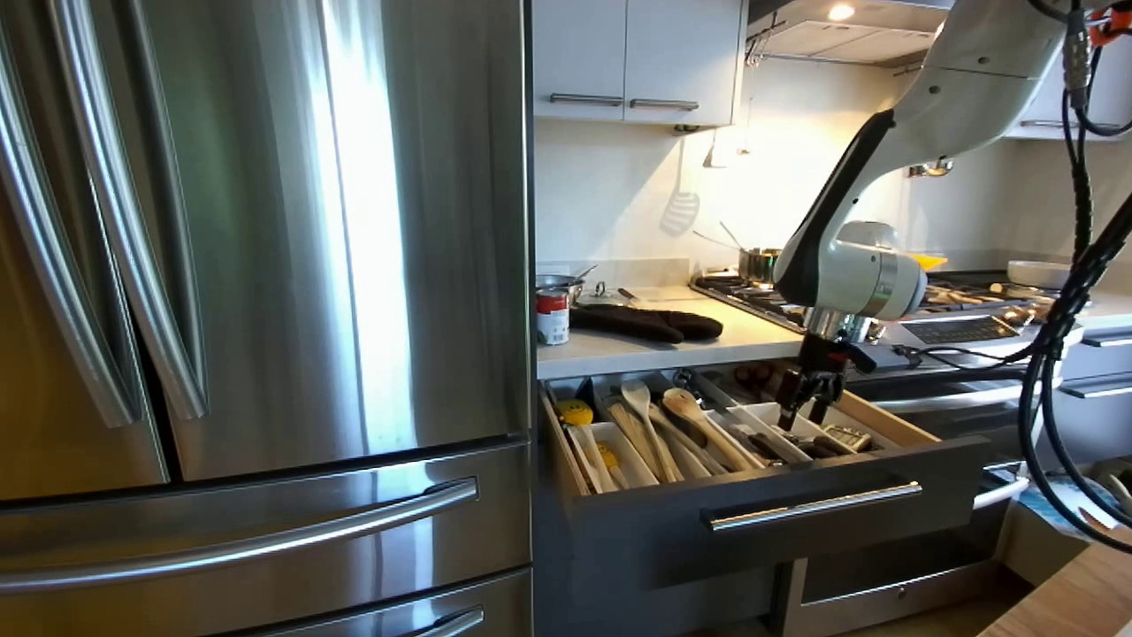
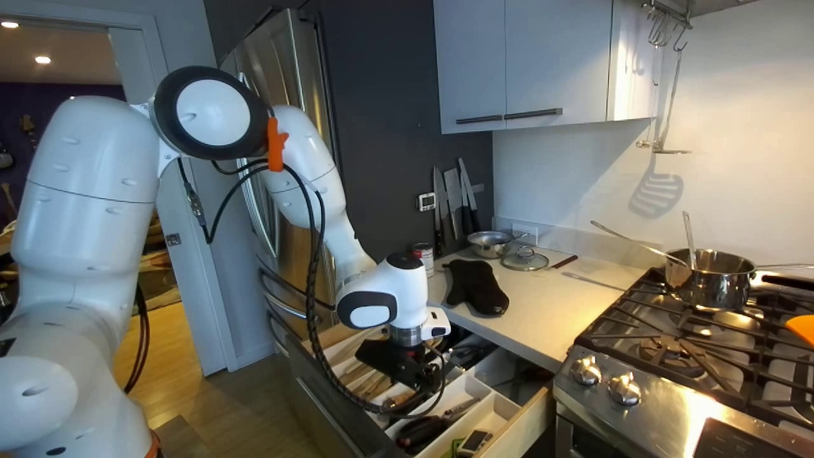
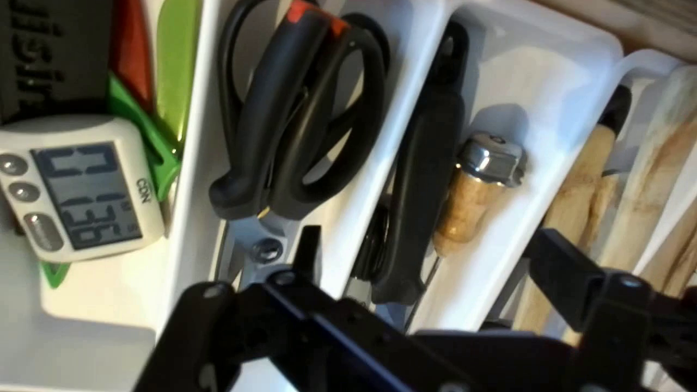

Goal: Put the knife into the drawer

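Lit warmly around a hood lamp (image 1: 840, 12) above the end effector (image 1: 802, 414); glare-streaked on the refrigerator (image 1: 371, 221) to its side; patterned with a slotted shadow (image 2: 657, 192) on the wall (image 2: 750, 127) behind; slightly soft in the wrist view.

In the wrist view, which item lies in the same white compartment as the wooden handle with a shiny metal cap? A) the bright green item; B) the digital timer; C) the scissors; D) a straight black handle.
D, because the straight black handle lies beside the wooden handle, both inside one white compartment.
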